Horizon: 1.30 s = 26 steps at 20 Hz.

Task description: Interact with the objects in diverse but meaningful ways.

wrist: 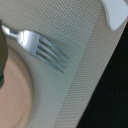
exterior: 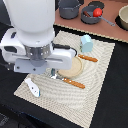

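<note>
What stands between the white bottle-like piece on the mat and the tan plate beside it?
Only the fork's tines lie on the placemat between the white bottle-like piece and the tan plate; nothing else visible does. The gripper itself is visible.

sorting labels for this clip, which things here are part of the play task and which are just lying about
Part of the job:
- red tomato in the grey saucepan
- pale blue cup
- small white bottle-like piece

Just lying about:
- tan plate
- fork
- orange-handled knife
- woven placemat

The end effector itself is visible, but its state cannot be told.
</note>
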### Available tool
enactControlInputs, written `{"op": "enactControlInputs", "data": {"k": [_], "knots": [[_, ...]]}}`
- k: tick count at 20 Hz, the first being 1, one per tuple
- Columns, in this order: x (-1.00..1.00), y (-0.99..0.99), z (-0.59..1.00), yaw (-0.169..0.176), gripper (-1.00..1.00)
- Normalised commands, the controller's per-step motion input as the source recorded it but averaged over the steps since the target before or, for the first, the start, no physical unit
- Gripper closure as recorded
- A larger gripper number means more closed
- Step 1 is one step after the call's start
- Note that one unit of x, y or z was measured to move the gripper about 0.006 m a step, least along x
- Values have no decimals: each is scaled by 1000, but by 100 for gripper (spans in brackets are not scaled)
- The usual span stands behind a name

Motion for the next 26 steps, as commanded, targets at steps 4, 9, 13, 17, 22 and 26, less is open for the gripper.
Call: {"op": "enactControlInputs", "data": {"k": [4,9,13,17,22,26], "knots": [[-501,-126,-117,215,-100],[-395,-200,-154,148,-100],[-299,-189,-328,88,-100],[-166,-133,-299,46,-100],[-86,-43,-310,14,-100],[-342,-34,-347,4,-100]]}}
